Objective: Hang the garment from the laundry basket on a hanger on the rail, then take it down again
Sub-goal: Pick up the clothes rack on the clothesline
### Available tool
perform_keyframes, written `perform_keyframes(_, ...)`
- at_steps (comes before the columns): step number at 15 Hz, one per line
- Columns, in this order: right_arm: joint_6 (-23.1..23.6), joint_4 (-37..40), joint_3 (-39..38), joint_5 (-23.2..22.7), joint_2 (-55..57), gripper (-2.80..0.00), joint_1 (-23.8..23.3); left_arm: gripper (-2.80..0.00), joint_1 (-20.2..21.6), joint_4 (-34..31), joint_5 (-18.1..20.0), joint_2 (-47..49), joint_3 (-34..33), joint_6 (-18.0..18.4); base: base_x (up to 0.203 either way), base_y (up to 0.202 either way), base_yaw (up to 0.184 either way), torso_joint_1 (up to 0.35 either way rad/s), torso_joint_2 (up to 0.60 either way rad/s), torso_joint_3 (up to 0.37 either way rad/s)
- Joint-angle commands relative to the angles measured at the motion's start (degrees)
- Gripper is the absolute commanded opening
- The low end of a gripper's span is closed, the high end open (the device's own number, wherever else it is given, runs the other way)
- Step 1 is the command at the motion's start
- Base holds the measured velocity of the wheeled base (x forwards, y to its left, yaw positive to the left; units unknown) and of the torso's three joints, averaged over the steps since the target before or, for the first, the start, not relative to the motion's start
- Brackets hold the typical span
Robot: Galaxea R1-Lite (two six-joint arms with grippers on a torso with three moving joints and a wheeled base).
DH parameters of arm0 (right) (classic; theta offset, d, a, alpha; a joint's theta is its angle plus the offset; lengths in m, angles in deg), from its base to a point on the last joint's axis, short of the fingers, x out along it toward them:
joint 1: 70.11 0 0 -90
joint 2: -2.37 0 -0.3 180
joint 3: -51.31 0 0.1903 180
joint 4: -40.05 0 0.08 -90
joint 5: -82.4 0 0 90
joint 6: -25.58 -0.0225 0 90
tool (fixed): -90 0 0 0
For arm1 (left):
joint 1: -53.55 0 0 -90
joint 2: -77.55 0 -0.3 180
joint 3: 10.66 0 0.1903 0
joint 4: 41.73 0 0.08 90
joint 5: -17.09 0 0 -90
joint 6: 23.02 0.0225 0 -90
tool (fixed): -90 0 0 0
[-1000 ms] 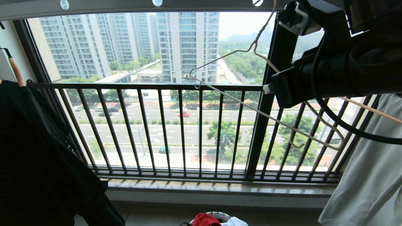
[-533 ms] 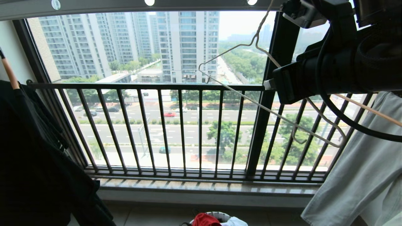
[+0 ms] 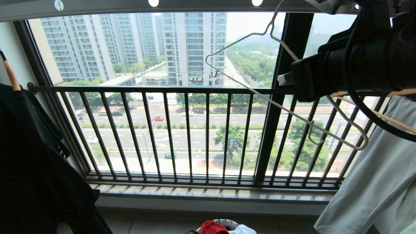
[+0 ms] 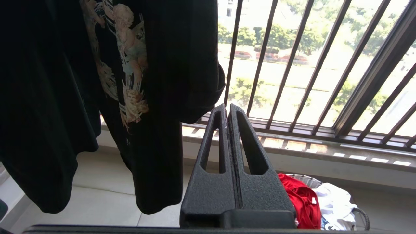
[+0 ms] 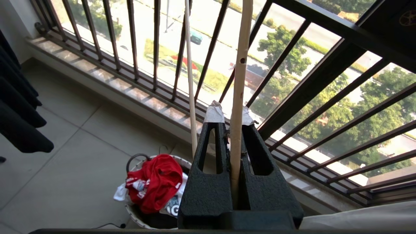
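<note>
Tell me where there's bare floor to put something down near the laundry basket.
Bare tiles lie between the black T-shirt and the laundry basket, bordered behind by the window ledge. The basket itself is crowded: the red garment and white cloth fill it. Beyond the basket, the right gripper, shut on the hanger, hides the floor.

Right tool [image 5: 230,117] has lifted the hanger [image 3: 260,97] rightward.

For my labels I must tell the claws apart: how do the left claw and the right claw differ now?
The left claw is shut on nothing; the right claw is shut on the hanger. The left claw's tips are bare; the right claw's carry white tape. Both are black.
</note>
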Motion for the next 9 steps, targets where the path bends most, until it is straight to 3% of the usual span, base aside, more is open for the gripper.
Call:
perform_keyframes(1,0.03,0.22,-0.32,0.08,-2.14,-2.80,0.07,-2.80,0.02,0.02,0.01,0.07,0.00,-0.05,0.000,0.000,0.000,0.000,0.00,0.000)
perform_keyframes(6,-0.19,0.22,-2.50,-0.34,-7.04,-2.80,0.40,-2.80,0.02,-0.04,0.01,0.07,0.00,-0.05,0.000,0.000,0.000,0.000,0.00,0.000)
perform_keyframes(9,-1.11,0.21,-8.16,-2.19,-12.82,-2.80,0.66,-2.80,0.02,0.02,-0.05,0.07,0.00,-0.05,0.000,0.000,0.000,0.000,0.00,0.000)
